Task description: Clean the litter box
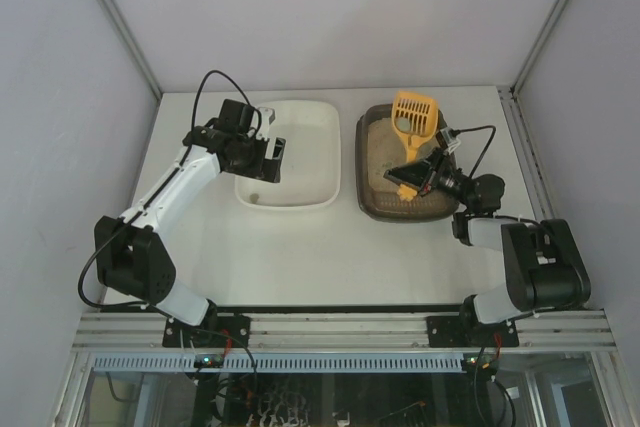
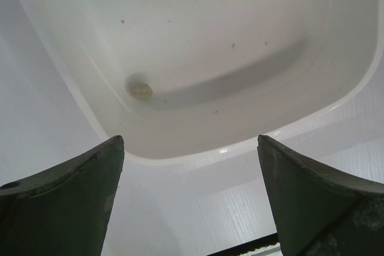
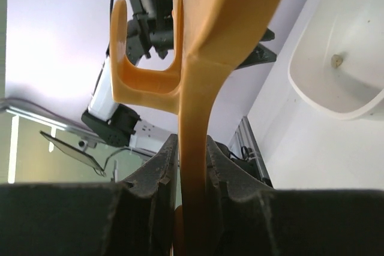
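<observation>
The dark brown rounded plastic litter box (image 1: 375, 162) lies at two o'clock on the white table (image 1: 300, 247). Above it the right gripper (image 1: 415, 175) clamps the yellow slotted plastic scoop (image 1: 413, 115); the left gripper (image 1: 270, 155) gapes wide over the white plastic tub (image 1: 305, 137)

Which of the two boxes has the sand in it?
The dark brown litter box on the right, under the yellow scoop. The white tub beside it holds only one small clump.
</observation>
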